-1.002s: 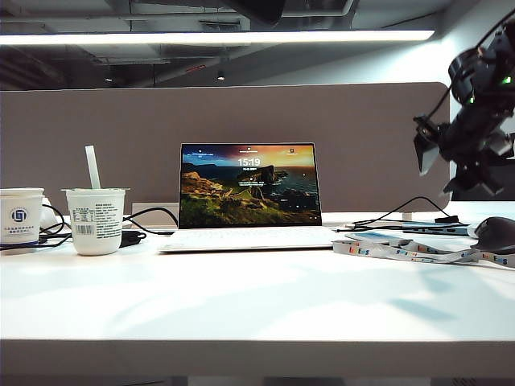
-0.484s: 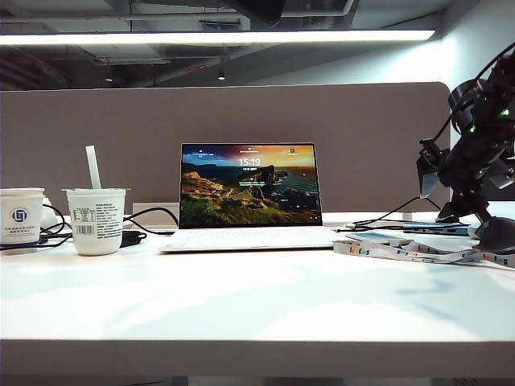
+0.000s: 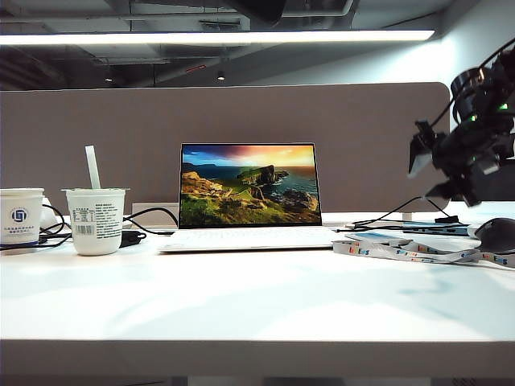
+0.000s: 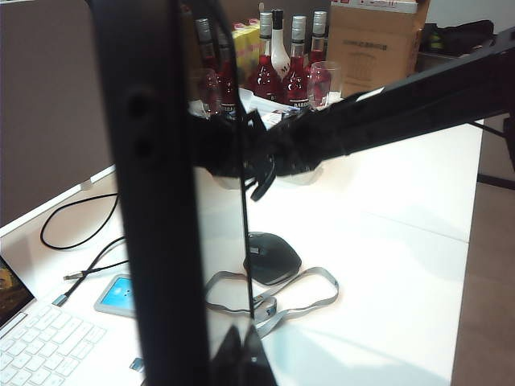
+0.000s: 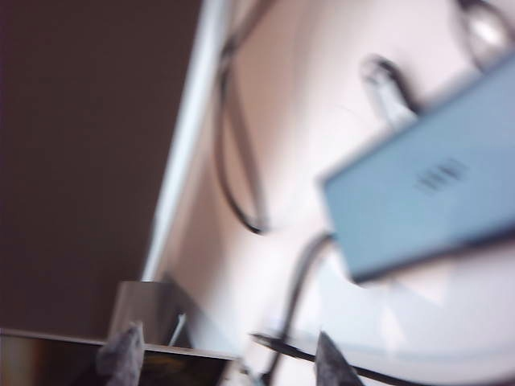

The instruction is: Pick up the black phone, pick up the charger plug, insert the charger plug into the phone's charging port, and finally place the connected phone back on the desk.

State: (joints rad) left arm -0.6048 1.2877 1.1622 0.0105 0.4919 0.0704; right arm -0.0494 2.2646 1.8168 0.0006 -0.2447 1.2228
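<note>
The black phone (image 4: pixel 153 201) stands upright on its edge close to the left wrist camera. My left gripper (image 4: pixel 237 362) is shut on its lower part, above the desk (image 3: pixel 241 297). Neither shows in the exterior view. The charging port is not visible. A thin black cable ending in the silver charger plug (image 4: pixel 71 276) lies on the desk beside a grey-blue hub (image 4: pixel 121 293). My right gripper (image 3: pixel 425 170) hangs open and empty in the air at the right, above the cables. Its fingertips (image 5: pixel 121 354) stand wide apart in the blurred right wrist view.
An open laptop (image 3: pixel 249 193) stands mid-desk before the fabric partition (image 3: pixel 121 145). Two white cups (image 3: pixel 95 221) sit at the left. A black mouse (image 3: pixel 495 235) and a lanyard (image 3: pixel 402 253) lie at the right. The hub (image 5: pixel 426 193) and looped cables are under the right gripper. Bottles (image 4: pixel 278 56) stand beyond.
My right arm dipped toward the mouse, then rose again with its wrist turned. The clock has vanished from the laptop screen. The left gripper has kept still.
</note>
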